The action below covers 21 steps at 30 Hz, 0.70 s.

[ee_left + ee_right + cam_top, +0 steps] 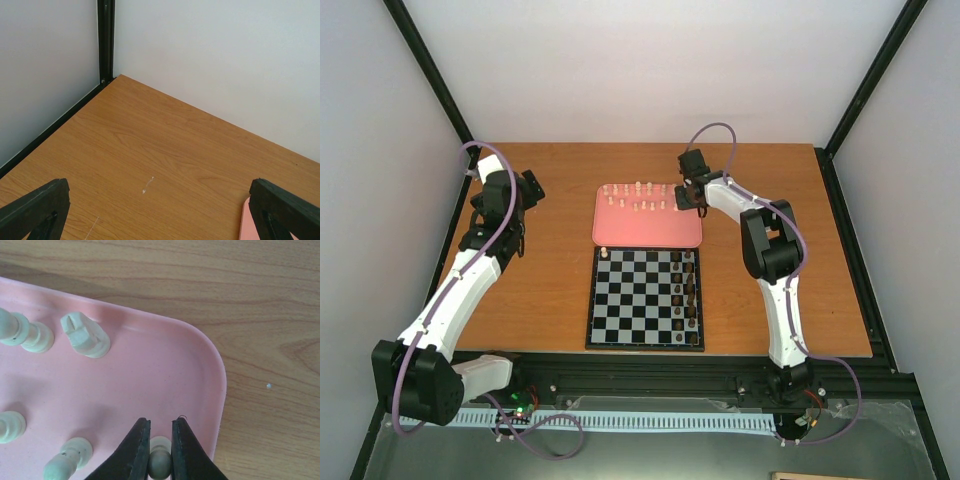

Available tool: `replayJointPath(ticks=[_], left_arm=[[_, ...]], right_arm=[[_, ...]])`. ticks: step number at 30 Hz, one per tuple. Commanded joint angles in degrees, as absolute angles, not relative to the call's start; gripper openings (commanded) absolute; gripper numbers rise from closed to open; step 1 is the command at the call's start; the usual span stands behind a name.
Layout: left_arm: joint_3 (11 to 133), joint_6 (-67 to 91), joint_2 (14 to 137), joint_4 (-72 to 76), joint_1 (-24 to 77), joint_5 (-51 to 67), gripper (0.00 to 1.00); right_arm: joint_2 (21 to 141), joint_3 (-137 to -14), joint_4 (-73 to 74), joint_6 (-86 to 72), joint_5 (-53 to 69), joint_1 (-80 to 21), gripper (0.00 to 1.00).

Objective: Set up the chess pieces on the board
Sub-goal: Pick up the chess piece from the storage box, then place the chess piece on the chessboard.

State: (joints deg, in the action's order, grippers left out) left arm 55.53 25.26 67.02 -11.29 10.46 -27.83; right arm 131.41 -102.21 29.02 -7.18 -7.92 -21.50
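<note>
Pink tray (640, 232) with rounded corners sits mid-table on a wood-grain table (540, 290). Dark brown chess pieces (688, 295) stand in two columns just in front of its right end. White walls (650, 70) and black frame posts (430, 70) surround it all.

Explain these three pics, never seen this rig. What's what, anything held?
Two robot arms stand at the front edge of a wooden table. One picture looks down from above; the others come from a camera on each wrist. On the table lie a chessboard, with dark pieces along its right side, and a pink tray of cream pieces. The right claw is shut on one cream piece near the tray's corner. The left claw is open and empty over bare wood.
</note>
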Motion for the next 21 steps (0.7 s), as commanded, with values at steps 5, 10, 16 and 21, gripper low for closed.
replayJointPath(ticks=[5,10,16,21], left_arm=[[56.37,25.31,66.72,-10.20,10.55,-27.89,1.00],[56.36,25.32,66.64,-10.20,10.52,-27.94,1.00],[56.40,25.31,66.08,-10.58,10.55,-28.53,1.00],[56.10,25.40,64.95,-10.73,10.55,-28.47,1.00]], right_arm=[[123.75,-97.98,27.35,-8.15,-7.43,-21.20,0.08],[114.02,-91.30,25.11,-8.19,-8.81,-24.24,0.08],[107.83,-86.69,24.80,-8.44,-8.59,-33.58,0.08],[108.49,-85.41,24.26,-8.98,-8.21,-42.63,0.08]])
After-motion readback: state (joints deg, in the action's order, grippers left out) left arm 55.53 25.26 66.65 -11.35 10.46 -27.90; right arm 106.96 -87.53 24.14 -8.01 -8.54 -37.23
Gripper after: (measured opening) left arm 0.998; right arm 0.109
